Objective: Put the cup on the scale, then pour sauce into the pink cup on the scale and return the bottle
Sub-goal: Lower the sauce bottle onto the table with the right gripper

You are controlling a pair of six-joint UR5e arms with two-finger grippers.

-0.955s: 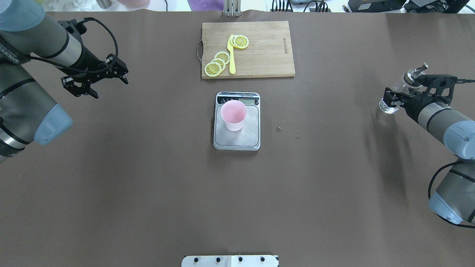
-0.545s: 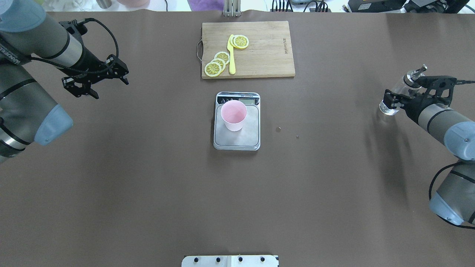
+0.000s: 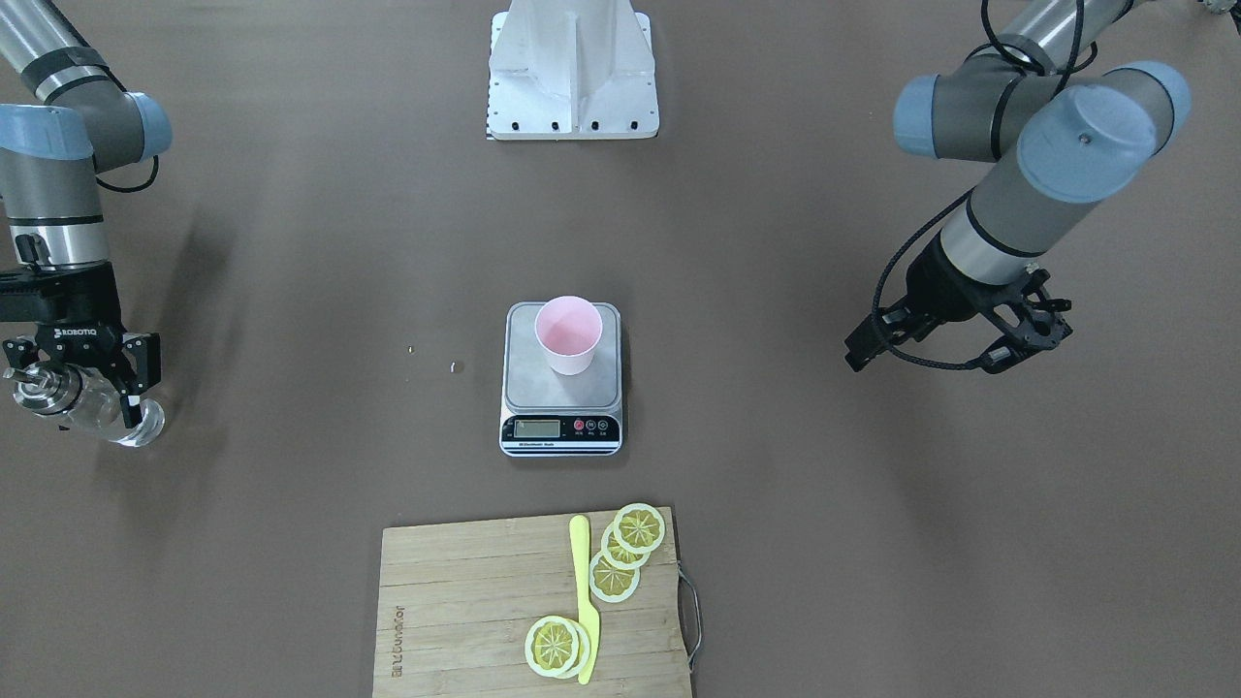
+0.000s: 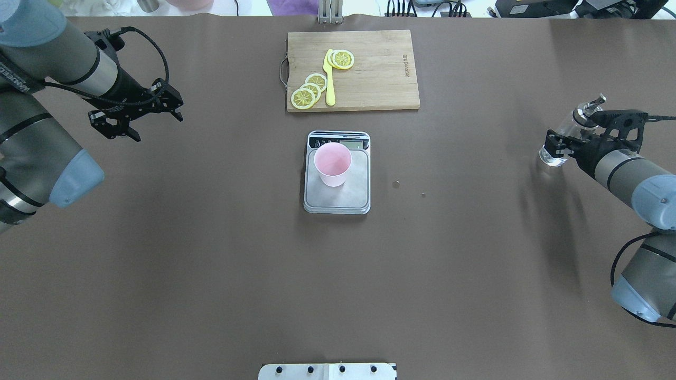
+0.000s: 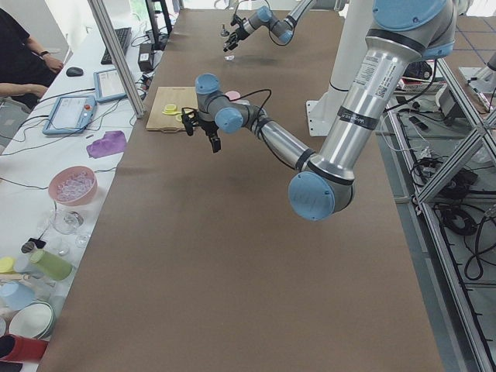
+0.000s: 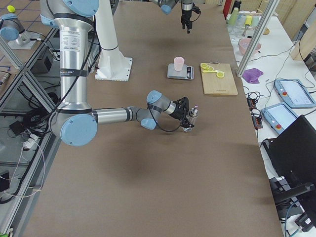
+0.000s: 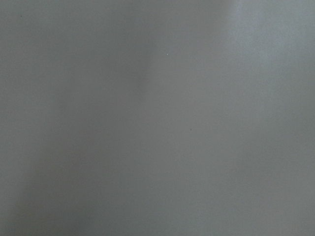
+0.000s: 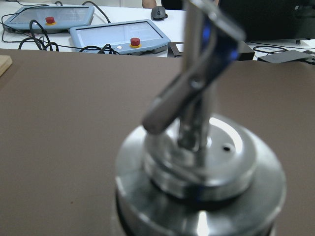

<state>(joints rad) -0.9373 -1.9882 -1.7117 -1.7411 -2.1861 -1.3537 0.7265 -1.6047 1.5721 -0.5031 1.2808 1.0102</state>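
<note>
The pale pink cup (image 4: pixel 332 164) stands upright on the grey platform of the scale (image 4: pixel 338 199) at the table's middle, also in the front-facing view (image 3: pixel 567 334). My right gripper (image 4: pixel 559 145) is shut on the clear glass bottle (image 4: pixel 550 156), which it holds tilted at the far right, base low near the table. The bottle's silver pourer cap (image 8: pixel 202 172) fills the right wrist view. The clear sauce is hard to make out. My left gripper (image 4: pixel 158 126) is open and empty at the far left, well away from the scale.
A wooden cutting board (image 4: pixel 380 68) with lemon slices (image 4: pixel 309 91) and a yellow knife (image 4: pixel 329 79) lies behind the scale. Two small specks (image 4: pixel 396 183) sit on the brown table right of the scale. The left wrist view shows only blurred table.
My right gripper has shifted slightly with the bottle, whose cap end has dropped a little. The left arm, the cup and the scale have not moved.
</note>
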